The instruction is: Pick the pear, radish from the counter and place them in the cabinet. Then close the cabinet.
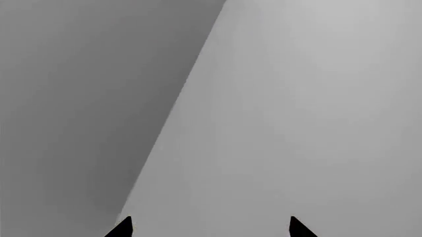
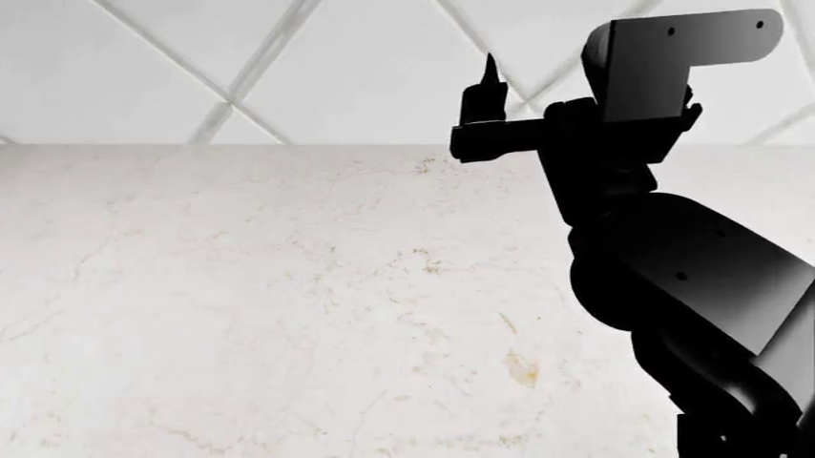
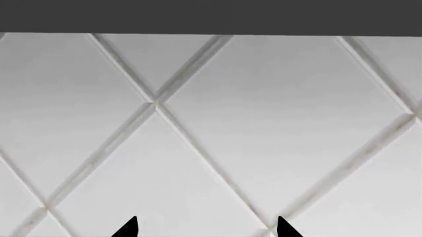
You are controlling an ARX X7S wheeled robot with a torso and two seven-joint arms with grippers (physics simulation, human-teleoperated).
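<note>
Diamond-tiled wall point(image 2: 255, 67) behind, white marbled desk point(image 2: 255, 305) below, bare across all that shows in the head view. No pear, radish or cabinet in any view; whereabouts impossible to tell.

Right tool point(image 2: 491, 81) raised at the far right, above the desk's far edge, pointing up along the tiles; right wrist view filled with the same tile pattern under a dark band point(image 3: 211, 15), fingertips point(image 3: 128, 228) standing apart with nothing between, so released and empty. Left tool point(image 1: 209, 228) absent from the head view; its wrist view facing plain grey surfaces point(image 1: 297, 98), tips apart, likewise released and empty.

Probably a searching or repositioning step, no grasp under way. Next move likely calls for lowering or turning the view to find the fruit, then bringing a tool down toward it.
</note>
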